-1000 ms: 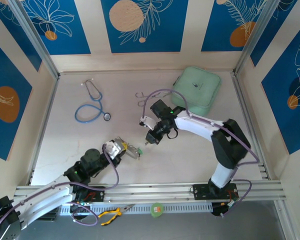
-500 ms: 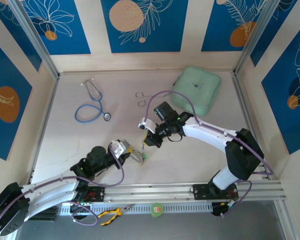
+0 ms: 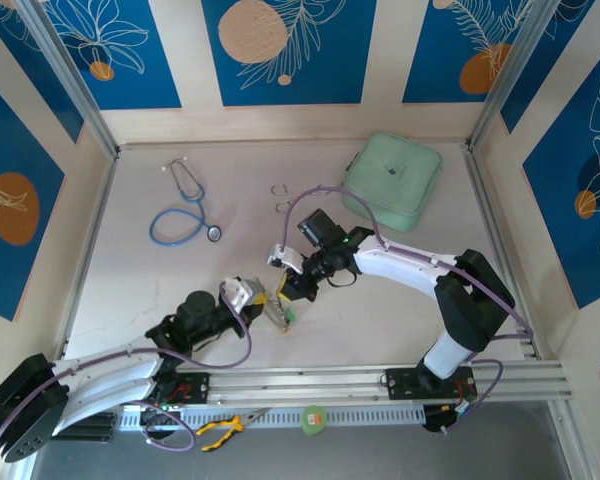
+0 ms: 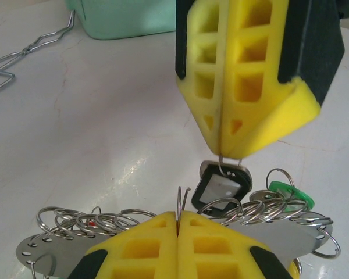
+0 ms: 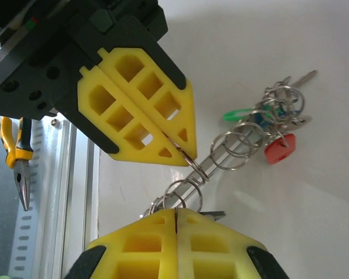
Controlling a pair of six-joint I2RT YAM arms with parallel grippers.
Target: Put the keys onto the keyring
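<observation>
I read left gripper (image 4: 178, 217) clamped on keyring (image 4: 30, 251) near table (image 3: 130, 290) front edge. Right gripper (image 4: 224, 152) pinches black-headed key (image 4: 223, 189) just above it, across the keyring's long axis.

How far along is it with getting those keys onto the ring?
Partly done: the green key and red key already hang on the keyring. In hand: the left gripper pinches the keyring's wire while the right gripper holds the black-headed key beside it. Left: apparently threading that one on.
</observation>
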